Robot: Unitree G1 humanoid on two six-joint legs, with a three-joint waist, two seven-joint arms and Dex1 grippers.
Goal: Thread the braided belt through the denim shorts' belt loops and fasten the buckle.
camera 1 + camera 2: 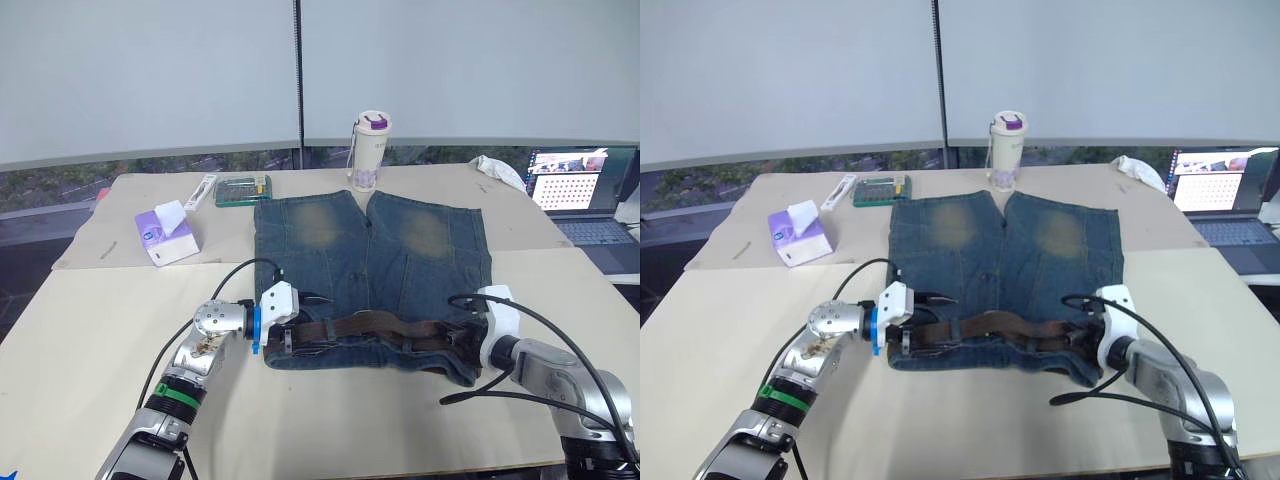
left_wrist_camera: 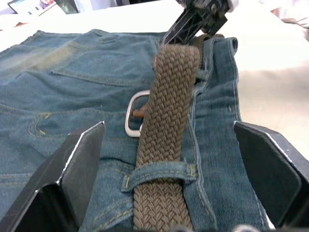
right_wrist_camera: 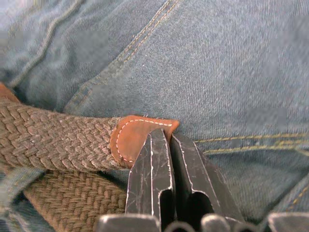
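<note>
Right gripper (image 3: pixel 166 140), fingers closed on the braided belt's (image 2: pixel 166 121) leather tip; left gripper (image 2: pixel 169 159) spread wide astride a belt loop (image 2: pixel 159 171), over the denim shorts (image 1: pixel 370 250).

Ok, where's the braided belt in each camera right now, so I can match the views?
Left eye: braided belt along the waistband of the denim shorts.
Right eye: same place, between both grippers.
Left wrist: running under a belt loop, metal buckle beside it.
Right wrist: its leather tip at the shut right gripper.
Shared landmark: the waistband.
</note>
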